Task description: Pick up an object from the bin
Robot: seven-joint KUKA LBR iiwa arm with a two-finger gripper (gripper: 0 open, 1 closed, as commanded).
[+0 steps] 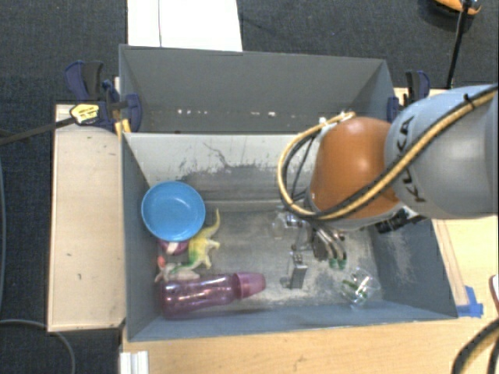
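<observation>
Small clear object (359, 287) with a green part is seen at 5 o'clock of the bin (257, 92), close to the near wall. It is the nearest candidate to be picked. A purple bottle (207, 293) is laid on its side along the same wall at 7 o'clock.

Just beyond, near the centre and a little toward 4 o'clock, the tool (313, 262) is lowered to the floor of the bin. It appears spread, and nothing is seen in it. The clear object is near it at its 4 o'clock, but apart from it.

For a good grasp, it is judged that the tool should be centred over one object before it is pressed together. The clear object is small and close to the wall, so it could be pushed away.

Farther, at 8 o'clock, a yellow toy dinosaur (204, 248) is heaped by the bottle, and a blue bowl (173, 209) is placed at 9 o'clock.

The metal floor is scuffed and looks slippery. The bin is carried by a pale bench (312, 357), and dark carpet (47, 37) is seen beyond.
</observation>
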